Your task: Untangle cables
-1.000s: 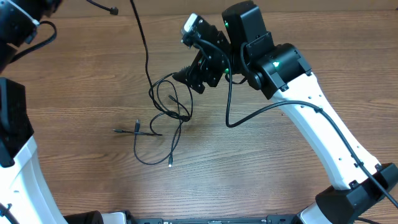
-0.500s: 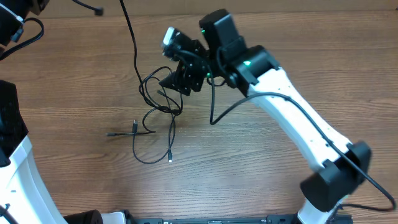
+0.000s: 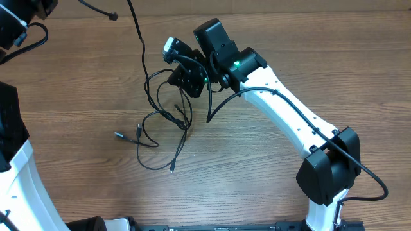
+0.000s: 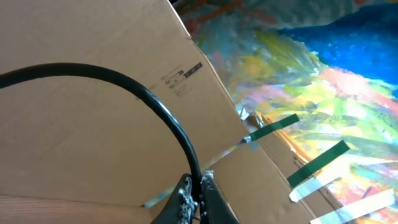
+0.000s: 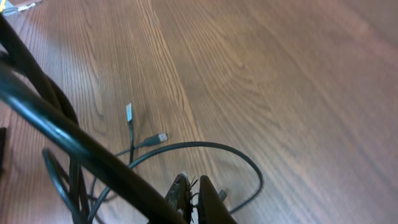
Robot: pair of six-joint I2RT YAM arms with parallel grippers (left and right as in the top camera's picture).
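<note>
The cables (image 3: 168, 119) lie as a loose black tangle on the wooden table (image 3: 308, 58), with plug ends at the left (image 3: 118, 135) and near the front (image 3: 172, 169). One strand (image 3: 142, 45) rises from the tangle to the top edge. My right gripper (image 3: 174, 78) sits at the tangle's upper loop. In the right wrist view it (image 5: 191, 183) is shut, a black strand (image 5: 81, 146) running down to its jaws, with two silver plugs (image 5: 129, 112) beyond. My left gripper (image 4: 199, 183), lifted high, is shut on a black cable (image 4: 155, 102) that arcs away to the left.
The left arm's white link (image 3: 19, 173) stands along the left edge, and the right arm's base (image 3: 327, 173) at the front right. A thicker black arm cable (image 3: 221, 102) loops beside the tangle. Cardboard and a brightly painted surface fill the left wrist view.
My right arm swung left over the tangle and its jaws closed from wide open. The tangle's loops shifted only slightly. The left gripper stayed shut.
</note>
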